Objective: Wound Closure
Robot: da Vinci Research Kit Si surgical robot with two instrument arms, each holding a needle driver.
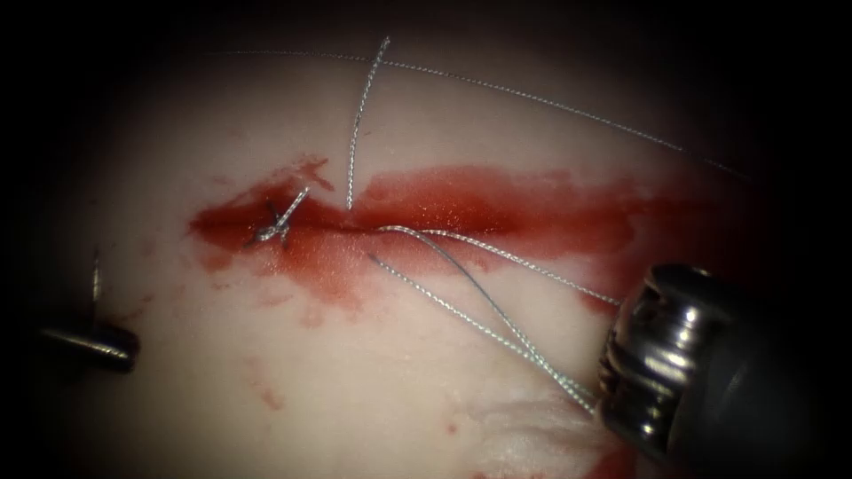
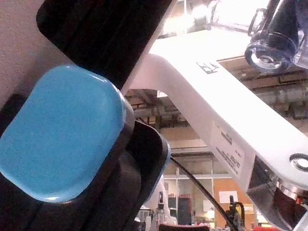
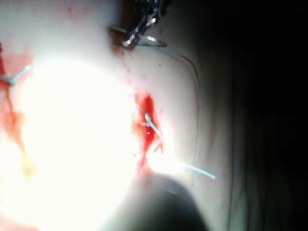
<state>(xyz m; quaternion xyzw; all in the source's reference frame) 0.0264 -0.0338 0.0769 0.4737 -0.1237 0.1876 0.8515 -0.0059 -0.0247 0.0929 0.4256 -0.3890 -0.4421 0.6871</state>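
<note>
Thread [image 1: 497, 306] runs from cut [image 1: 426, 222] to right tool [image 1: 688, 364], lower right; grip unclear. Left tool [image 1: 89, 341] lower left, grip unclear.

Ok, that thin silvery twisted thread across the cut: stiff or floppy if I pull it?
Probably springy, not limp: the thin silvery twisted thread holds smooth arcs, and one loose end lies nearly straight. Likely slippery where the red fluid wets it. Strands run to the right arm's tool; what it holds is hidden.

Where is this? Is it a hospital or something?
Probably a robotics lab bench, not a hospital. A piece of pork tissue with a red-stained cut is being stitched with thread for practice, and the left wrist view shows exposed ceiling pipes.
</note>
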